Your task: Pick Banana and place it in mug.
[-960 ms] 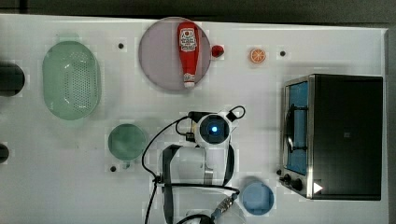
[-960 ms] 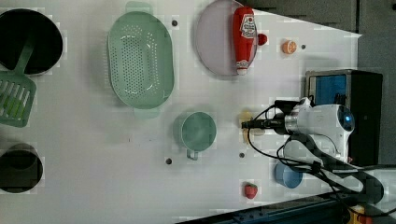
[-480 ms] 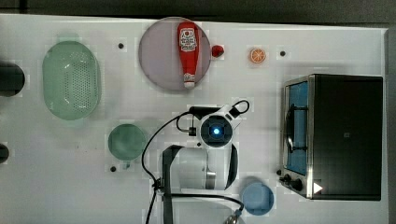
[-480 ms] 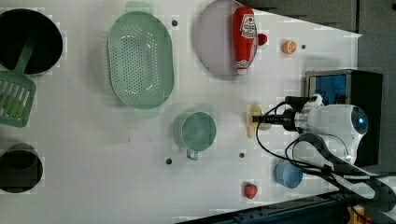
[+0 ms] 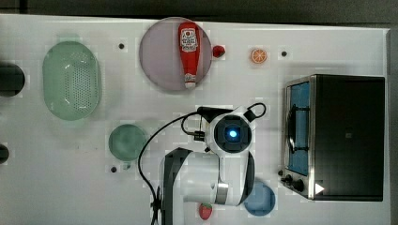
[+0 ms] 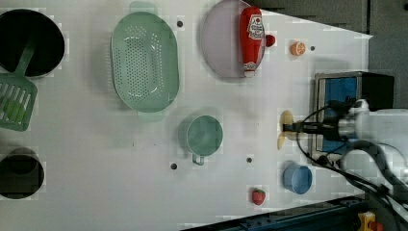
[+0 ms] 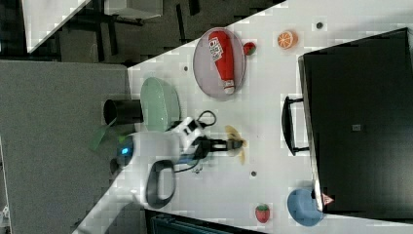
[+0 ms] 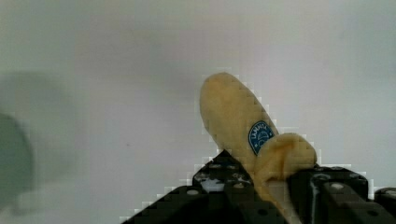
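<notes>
**Banana clamped in the hand, mug apart across open table**

Fingers of the hand [image 8: 268, 196] are closed on the banana [image 8: 243, 126], gripping it near the peel flaps while its rounded tip sticks out past them over bare white table [image 5: 61, 187]. In the left view the hand [image 6: 288, 128] reaches in from the picture's right and the banana [image 6: 286, 119] sits at its tip. The mug [image 6: 204, 135] stands well apart from the hand, toward the left view's left, and a strip of unoccupied table lies between them. Just beyond the mug, farther from the hand, is the pale green colander [image 6: 144, 62].

Behind the hand, toward the left view's right, the toaster oven [image 6: 344, 91] stands near, its door edge beside the wrist. The blue cup [image 6: 297, 178] and the strawberry [image 6: 258, 196] sit near the hand, close to the table's lower edge in the left view. The plate [image 5: 159, 61] with the ketchup bottle [image 5: 188, 51] and the orange slice [image 5: 258, 56] lie toward the table's far edge at the top view's top.
</notes>
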